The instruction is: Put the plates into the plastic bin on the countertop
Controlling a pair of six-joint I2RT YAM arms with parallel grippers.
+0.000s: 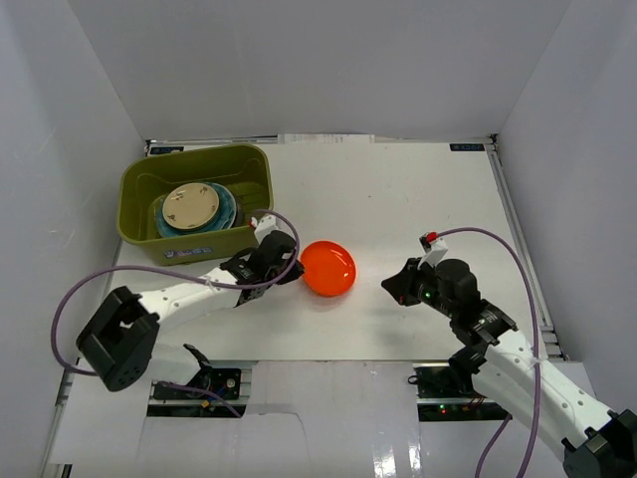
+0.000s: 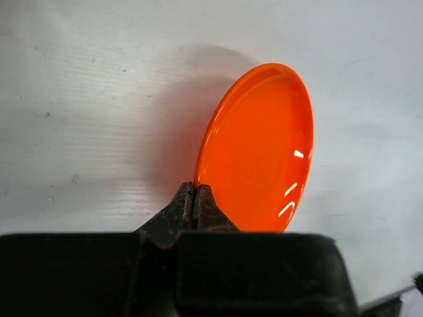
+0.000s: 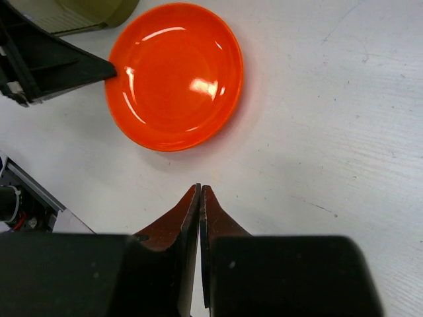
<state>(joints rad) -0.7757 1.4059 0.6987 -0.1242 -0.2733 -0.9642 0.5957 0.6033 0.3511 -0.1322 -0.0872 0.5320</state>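
Note:
A glossy orange-red plate (image 1: 328, 267) is at the middle of the white countertop (image 1: 398, 199). My left gripper (image 1: 296, 265) is shut on the plate's left rim; the left wrist view shows the plate (image 2: 258, 148) tilted on edge with its rim pinched between the jaws (image 2: 193, 191). The olive-green plastic bin (image 1: 139, 184) stands at the back left and holds a cream-gold plate (image 1: 191, 206) on top of teal plates (image 1: 227, 211). My right gripper (image 1: 390, 286) is shut and empty, to the right of the orange plate (image 3: 174, 74), apart from it.
White walls enclose the countertop on three sides. The bin's corner (image 3: 86, 12) shows at the top left of the right wrist view. Purple cables loop from both arms.

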